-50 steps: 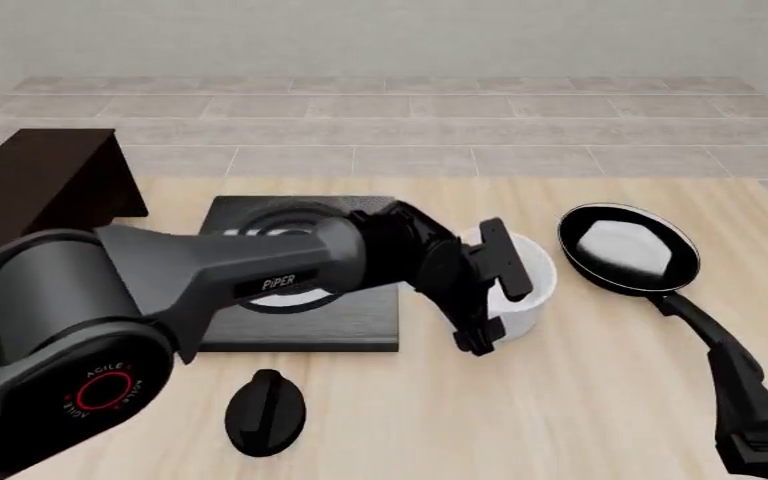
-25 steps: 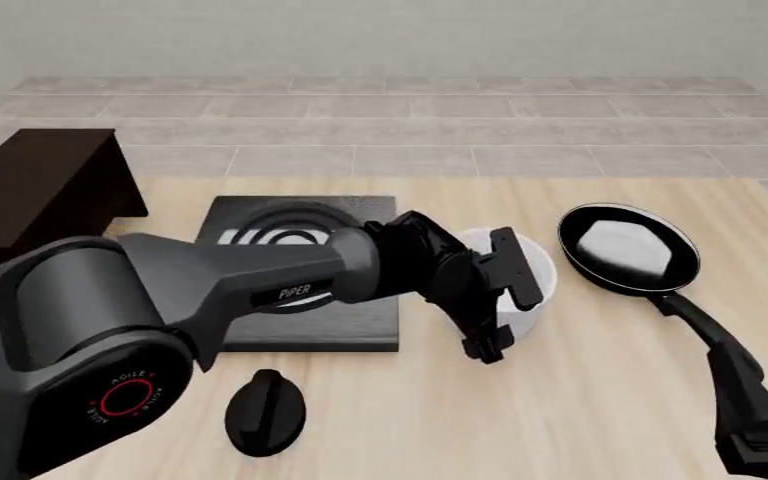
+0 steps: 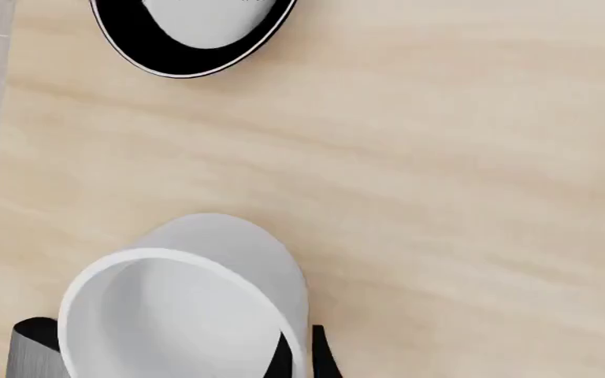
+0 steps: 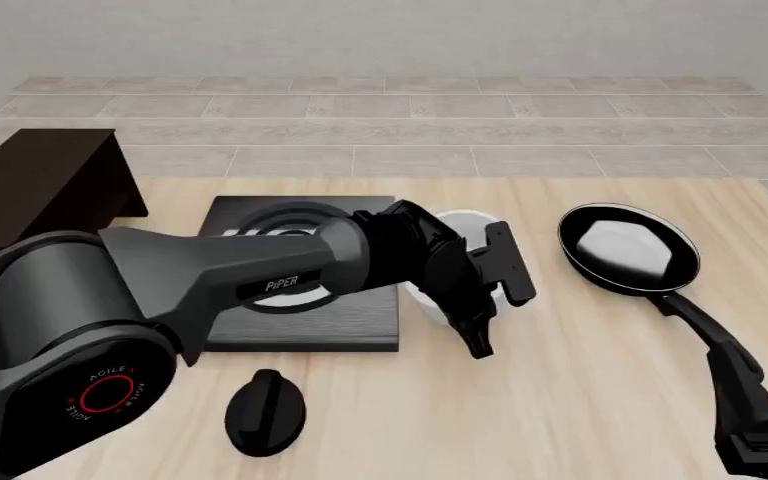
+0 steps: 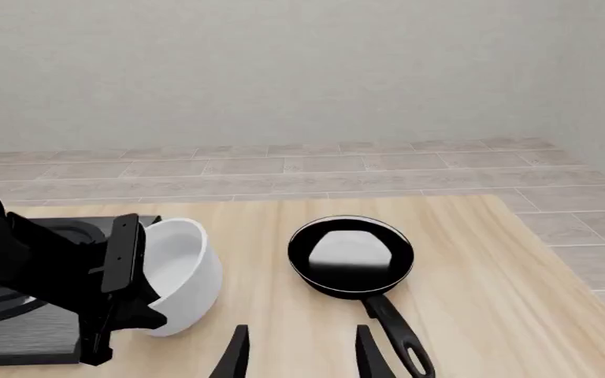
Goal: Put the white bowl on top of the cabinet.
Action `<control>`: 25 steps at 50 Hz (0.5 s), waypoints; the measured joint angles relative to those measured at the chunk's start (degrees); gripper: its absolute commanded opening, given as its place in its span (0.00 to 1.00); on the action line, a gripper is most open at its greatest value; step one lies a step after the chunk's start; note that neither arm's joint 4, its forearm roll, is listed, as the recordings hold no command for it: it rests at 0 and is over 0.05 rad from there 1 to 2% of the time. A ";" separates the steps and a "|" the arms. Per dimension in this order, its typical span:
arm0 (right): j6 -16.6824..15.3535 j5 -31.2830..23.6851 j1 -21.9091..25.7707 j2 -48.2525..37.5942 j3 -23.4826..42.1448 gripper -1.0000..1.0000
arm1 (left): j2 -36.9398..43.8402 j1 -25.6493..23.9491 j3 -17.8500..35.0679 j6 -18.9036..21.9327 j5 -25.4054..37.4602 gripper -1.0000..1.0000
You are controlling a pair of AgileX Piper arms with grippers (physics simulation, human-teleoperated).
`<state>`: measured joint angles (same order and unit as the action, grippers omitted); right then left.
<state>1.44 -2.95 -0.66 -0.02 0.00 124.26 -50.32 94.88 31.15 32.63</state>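
Left hand (image 4: 491, 300): I have it clamped on the white bowl (image 4: 454, 262) rim, tilted.
Cabinet (image 4: 31, 185): far left of me.
Right hand (image 5: 298, 356): apart, idle.

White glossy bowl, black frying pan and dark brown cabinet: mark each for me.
white bowl (image 5: 189, 276), right wrist view, outer wall.
black frying pan (image 4: 627, 250), front view, inside base.
dark brown cabinet (image 4: 37, 185), front view, flat top.

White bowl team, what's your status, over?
Left gripper shut on white bowl, bowl tilted. Right gripper open, idle. Cabinet far left; stove between.
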 measured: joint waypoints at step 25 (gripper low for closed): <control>-0.03 -0.19 0.01 0.00 0.00 1.00 | -9.63 1.14 0.22 6.78 5.06 0.00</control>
<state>1.42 -3.14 -0.65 -0.02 0.00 114.63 -49.18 95.10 37.92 37.69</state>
